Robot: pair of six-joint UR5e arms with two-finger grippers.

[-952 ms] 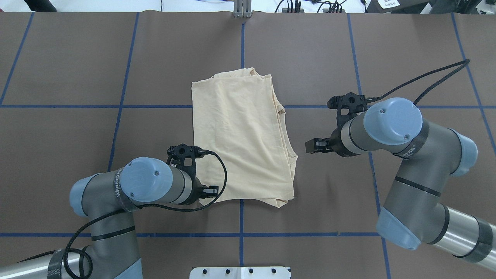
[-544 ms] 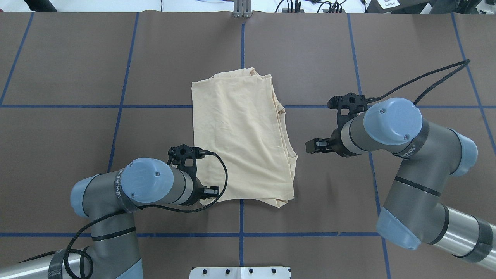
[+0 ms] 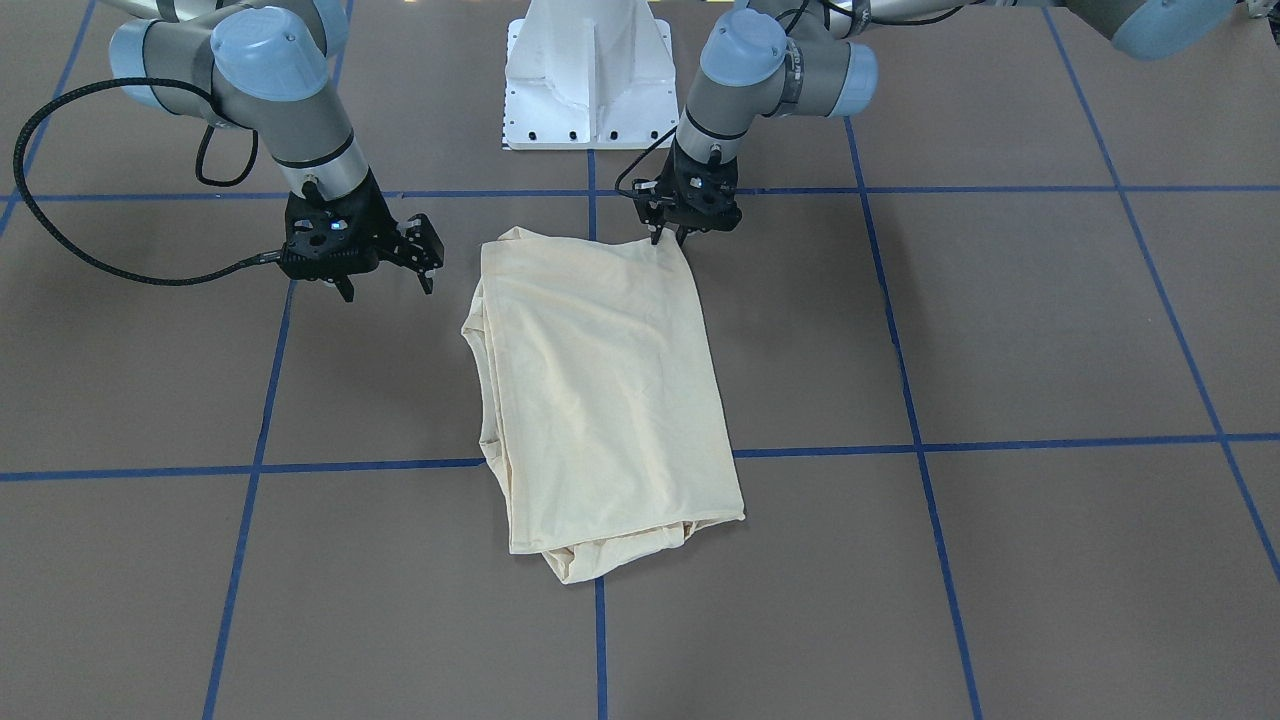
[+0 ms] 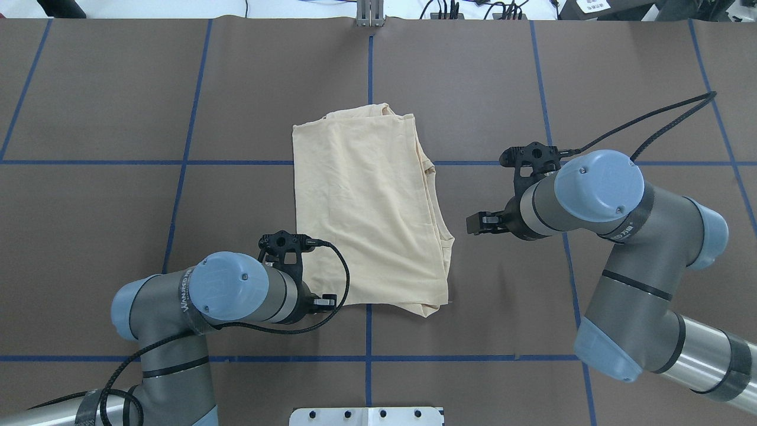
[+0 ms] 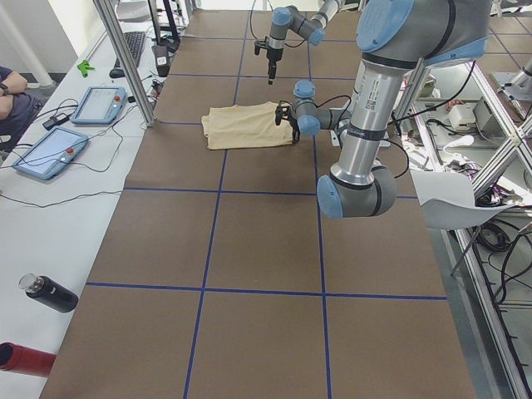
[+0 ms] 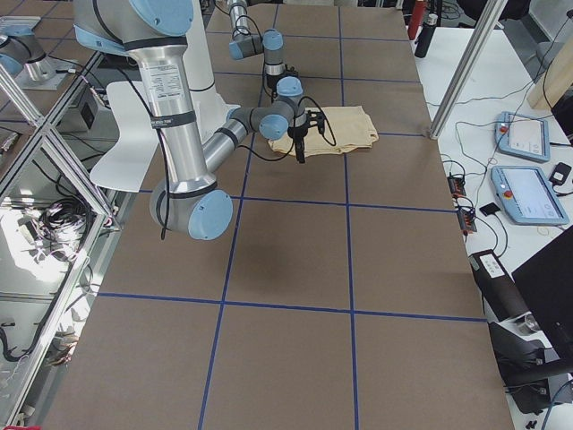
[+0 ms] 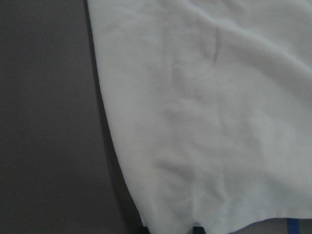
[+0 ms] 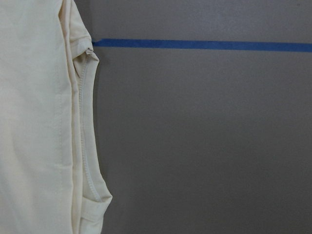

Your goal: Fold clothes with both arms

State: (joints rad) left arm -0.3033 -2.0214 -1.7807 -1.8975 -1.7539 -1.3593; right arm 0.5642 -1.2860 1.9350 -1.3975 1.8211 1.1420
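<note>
The cream shirt lies folded into a tall rectangle in the middle of the brown table, also seen in the front view. No print or label shows. My left gripper is down at the shirt's near-left corner. Its jaws are narrow but apart, and the left wrist view shows cloth between two dark fingertips. My right gripper hangs wide open and empty beside the shirt's right edge, not touching it. The right wrist view shows that hemmed edge.
Blue tape lines mark a grid on the table. The white base pedestal stands at the robot's edge. A side bench holds tablets and a dark bottle. A person's arm rests there.
My left arm has shifted toward the robot's side, bringing its gripper down onto the shirt's near-left corner. The right arm and the shirt have not moved.
</note>
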